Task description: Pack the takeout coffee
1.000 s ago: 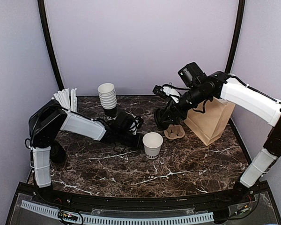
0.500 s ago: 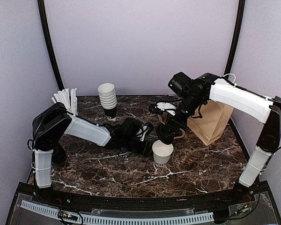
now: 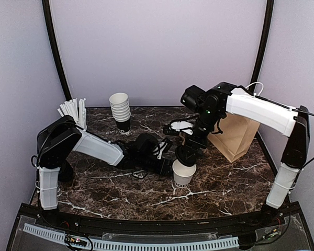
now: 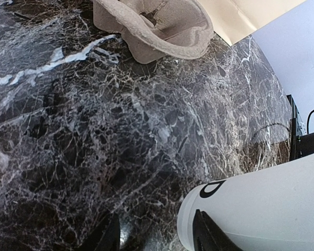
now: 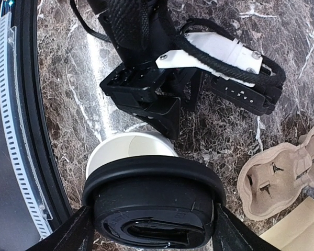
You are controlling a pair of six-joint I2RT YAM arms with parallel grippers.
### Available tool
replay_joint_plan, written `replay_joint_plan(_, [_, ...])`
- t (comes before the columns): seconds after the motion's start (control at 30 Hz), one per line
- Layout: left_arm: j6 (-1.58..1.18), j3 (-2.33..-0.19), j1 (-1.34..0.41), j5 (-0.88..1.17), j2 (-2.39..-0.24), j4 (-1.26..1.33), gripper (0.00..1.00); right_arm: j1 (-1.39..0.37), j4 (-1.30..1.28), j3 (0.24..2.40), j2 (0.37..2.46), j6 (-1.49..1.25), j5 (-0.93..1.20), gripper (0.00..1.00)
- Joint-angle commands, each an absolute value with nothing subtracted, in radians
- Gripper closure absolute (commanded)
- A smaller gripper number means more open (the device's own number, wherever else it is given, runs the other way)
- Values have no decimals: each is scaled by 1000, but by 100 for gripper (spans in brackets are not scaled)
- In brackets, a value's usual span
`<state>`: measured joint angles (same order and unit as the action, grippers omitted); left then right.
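Right hand (image 5: 152, 232), clamped on the lid (image 5: 153, 180), has dropped over the cup (image 3: 183, 173) that the half-open left hand (image 4: 156, 222) moved right, grip unclear; capping next.

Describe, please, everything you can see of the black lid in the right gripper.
The black lid is round, glossy plastic, with a raised rim and a recessed centre. The right gripper pinches it by opposite edges, holding it over the open mouth of the white cup; whether it touches the rim I cannot tell.

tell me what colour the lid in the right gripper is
Black. Clearest in the right wrist view, where the lid hangs just above the white cup.
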<state>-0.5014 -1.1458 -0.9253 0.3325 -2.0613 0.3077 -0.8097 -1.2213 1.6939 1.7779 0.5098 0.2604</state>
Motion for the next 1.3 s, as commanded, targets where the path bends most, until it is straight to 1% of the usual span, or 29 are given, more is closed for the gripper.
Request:
replay_joint_plan(0.0, [-522, -1117, -936, 353, -2063, 319, 49, -837, -1251, 1715, 1797, 525, 217, 23])
replay_joint_plan(0.5, [-530, -1108, -937, 352, -2071, 334, 49, -882, -1276, 1669, 1820, 550, 157, 21])
replay_joint_plan(1.0, [-544, -1099, -936, 361, -2080, 354, 49, -907, -1276, 1701, 1855, 548, 148, 20])
replay_joint_plan(1.17, [-543, -1098, -937, 358, -2080, 348, 49, -907, -1269, 1721, 1818, 550, 150, 16])
replay_joint_plan(1.27, [-543, -1104, -936, 355, -2076, 333, 49, -907, -1260, 1728, 1774, 553, 152, 13])
